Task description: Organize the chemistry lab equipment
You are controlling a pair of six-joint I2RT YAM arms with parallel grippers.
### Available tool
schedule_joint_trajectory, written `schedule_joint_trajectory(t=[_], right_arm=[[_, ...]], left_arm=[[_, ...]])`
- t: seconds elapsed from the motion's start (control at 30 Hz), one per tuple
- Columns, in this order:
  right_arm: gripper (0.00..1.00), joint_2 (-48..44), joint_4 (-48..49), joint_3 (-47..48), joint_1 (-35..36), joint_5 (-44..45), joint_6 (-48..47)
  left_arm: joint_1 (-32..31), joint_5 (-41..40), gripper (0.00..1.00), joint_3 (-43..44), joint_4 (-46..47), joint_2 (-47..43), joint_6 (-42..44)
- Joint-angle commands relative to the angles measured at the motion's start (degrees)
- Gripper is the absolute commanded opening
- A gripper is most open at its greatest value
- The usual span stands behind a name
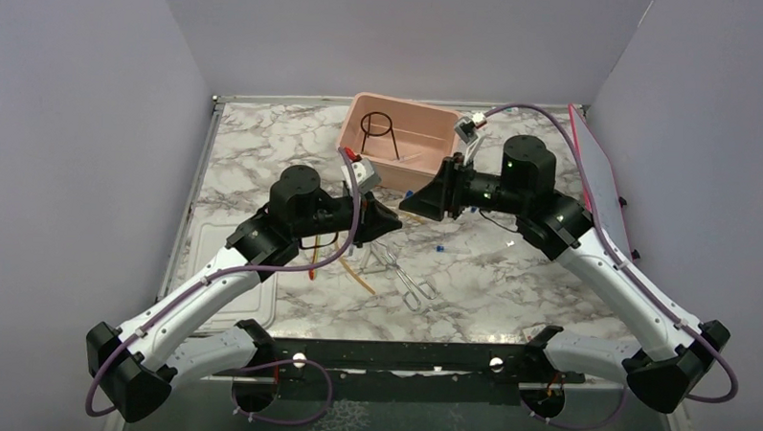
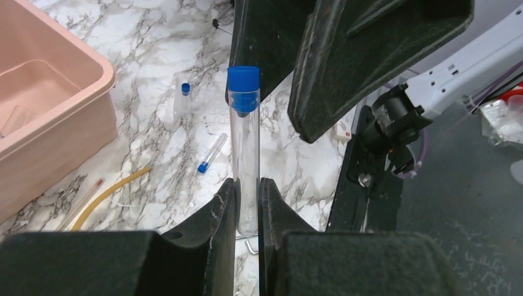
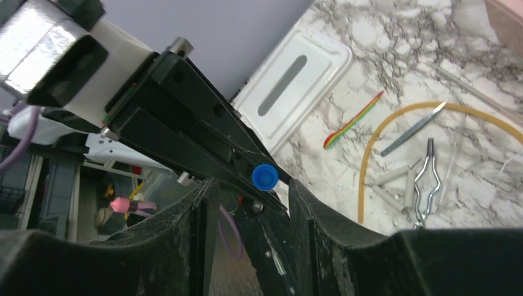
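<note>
One capped test tube [image 2: 244, 154] is held above the surface between the two arms. Its long axis runs straight out from the left hand [image 2: 247, 203], blue cap [image 2: 243, 83] at the far end, toward the right arm.

Below: marbled surface [image 1: 510, 268]; white lid [image 3: 296, 80] at left, then tan rubber tube [image 3: 370, 142] and tongs [image 3: 425, 179]; pink tub [image 1: 428, 131] at back. Lilac walls [image 1: 74, 119].

Left hand is clamped on the test tube's base. Right hand [image 3: 251, 188] has fingers apart with the cap between them; contact cannot be told.
</note>
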Motion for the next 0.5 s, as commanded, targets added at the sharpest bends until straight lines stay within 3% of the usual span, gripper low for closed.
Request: schedule_joint_trajectory(t=[0.0, 0.3, 0.47], right_arm=[[0.48, 1.1, -6.5, 2.1, -0.1, -2.4, -3.8], [0.36, 2.9, -5.6, 2.3, -0.1, -3.7, -4.9], [0.22, 3.6, -5.1, 2.4, -0.1, -5.4, -5.2]], left_arm=[[-0.1, 2.2, 0.00, 2.2, -4.5, 0.1, 6.1], [-0.1, 4.8, 0.00, 2.6, -7.3, 0.6, 9.7], [-0.1, 4.9, 0.00, 2.5, -7.8, 0.5, 10.2]])
